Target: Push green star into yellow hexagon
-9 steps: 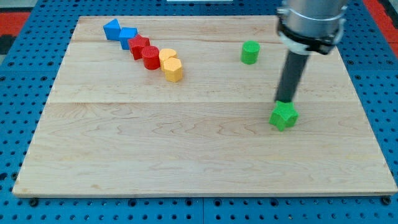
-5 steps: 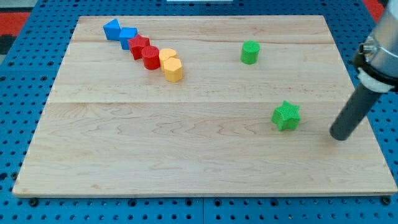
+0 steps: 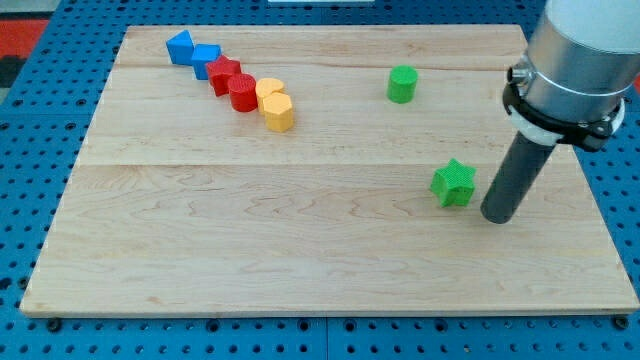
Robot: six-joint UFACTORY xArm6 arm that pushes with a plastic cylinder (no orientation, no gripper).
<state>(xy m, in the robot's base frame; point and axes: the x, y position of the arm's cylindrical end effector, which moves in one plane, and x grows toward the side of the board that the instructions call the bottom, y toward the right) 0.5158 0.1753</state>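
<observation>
The green star [image 3: 454, 184] lies on the wooden board [image 3: 300, 240] at the view's right of centre. My tip [image 3: 497, 217] is on the board just right of and slightly below the star, about touching its right side. The yellow hexagon [image 3: 279, 112] sits far off at the upper left, touching a second yellow block [image 3: 268, 92] at the lower right end of a diagonal row of blocks.
The diagonal row runs up-left from the yellow blocks: a red cylinder-like block [image 3: 243, 92], a red star [image 3: 224, 74], a blue block [image 3: 206, 57] and another blue block [image 3: 180, 46]. A green cylinder [image 3: 402, 84] stands alone above the star.
My tip went from above the star out to its right, then came back left against it. The star has shifted slightly left.
</observation>
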